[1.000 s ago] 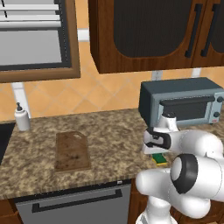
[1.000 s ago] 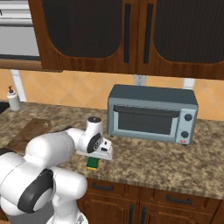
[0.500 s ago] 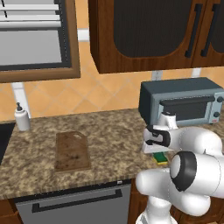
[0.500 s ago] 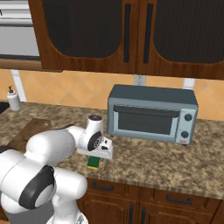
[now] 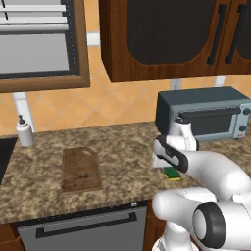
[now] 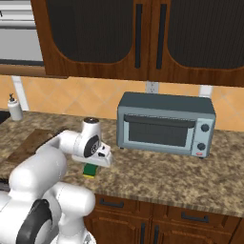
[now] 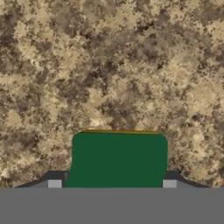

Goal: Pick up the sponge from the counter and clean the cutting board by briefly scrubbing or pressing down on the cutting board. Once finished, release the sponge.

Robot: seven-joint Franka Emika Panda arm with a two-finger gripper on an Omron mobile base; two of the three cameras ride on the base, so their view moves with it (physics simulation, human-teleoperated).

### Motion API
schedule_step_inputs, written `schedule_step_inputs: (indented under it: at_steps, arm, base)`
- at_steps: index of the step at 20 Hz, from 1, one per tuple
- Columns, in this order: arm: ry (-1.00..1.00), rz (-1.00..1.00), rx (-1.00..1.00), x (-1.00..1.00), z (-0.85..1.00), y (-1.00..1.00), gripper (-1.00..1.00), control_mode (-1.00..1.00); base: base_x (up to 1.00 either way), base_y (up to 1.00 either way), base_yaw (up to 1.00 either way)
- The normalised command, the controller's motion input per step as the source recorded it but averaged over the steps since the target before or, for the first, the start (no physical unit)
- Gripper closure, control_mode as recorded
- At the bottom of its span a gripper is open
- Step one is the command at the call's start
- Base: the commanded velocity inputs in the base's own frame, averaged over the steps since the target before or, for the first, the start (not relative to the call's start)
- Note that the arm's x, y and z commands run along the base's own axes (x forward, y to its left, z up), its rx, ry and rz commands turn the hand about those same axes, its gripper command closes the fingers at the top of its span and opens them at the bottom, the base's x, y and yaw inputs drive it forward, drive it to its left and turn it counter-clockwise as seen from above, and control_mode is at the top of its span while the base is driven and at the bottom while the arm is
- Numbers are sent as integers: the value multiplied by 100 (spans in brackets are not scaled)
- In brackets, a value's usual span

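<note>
Squarely between the fingers [image 7: 112, 183], green-topped sponge [image 7: 118, 159] above speckled counter [image 7: 109, 65]

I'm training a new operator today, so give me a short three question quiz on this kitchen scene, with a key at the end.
1. True or false: the sponge lies on the cutting board.
2. The sponge sits between the claw fingertips. Which colour faces the hand camera? A) yellow B) green C) brown
3. Fill in: the grey appliance standing on the counter behind the arm is a toaster ____.

Key:
1. False. It is held above the bare counter, apart from the board.
2. B.
3. oven.
</note>
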Motion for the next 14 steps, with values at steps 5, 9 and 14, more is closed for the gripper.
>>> schedule_step_inputs:
  at_steps: [5, 9, 14]
  arm:
    - [0, -3, 0, 0, 7, 70, 100, -100]
    - [0, -4, -1, 0, 4, 79, 100, -100]
    - [1, -11, -4, 15, 7, 81, 100, -100]
  base:
    - [0, 0, 0]
    - [0, 0, 0]
    - [0, 0, 0]
